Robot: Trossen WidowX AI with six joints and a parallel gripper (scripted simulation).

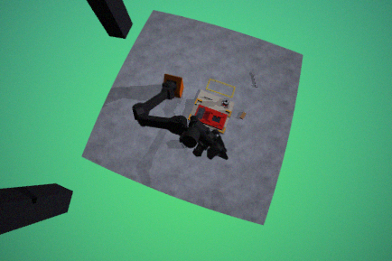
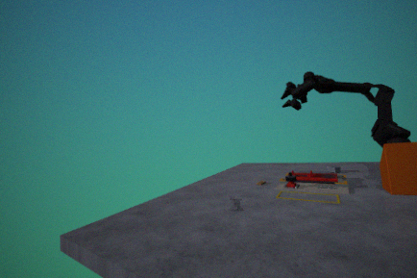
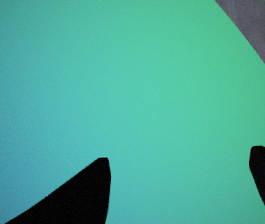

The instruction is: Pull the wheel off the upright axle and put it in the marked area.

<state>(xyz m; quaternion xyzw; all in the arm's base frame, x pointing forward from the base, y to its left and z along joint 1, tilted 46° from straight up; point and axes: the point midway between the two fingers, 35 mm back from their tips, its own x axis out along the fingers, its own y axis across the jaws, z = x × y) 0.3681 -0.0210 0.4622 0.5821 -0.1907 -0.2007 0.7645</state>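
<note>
Well below the parted jaws, apparently the dark wheel (image 1: 225,101) (image 2: 290,178), near the marked area (image 1: 221,95) (image 2: 308,202)

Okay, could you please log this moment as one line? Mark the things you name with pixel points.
gripper (image 1: 224,146) (image 2: 283,101) (image 3: 180,161): open, raised | fingers: nothing between | marked area (image 1: 220,88) (image 2: 308,197): no wheel inside
</note>
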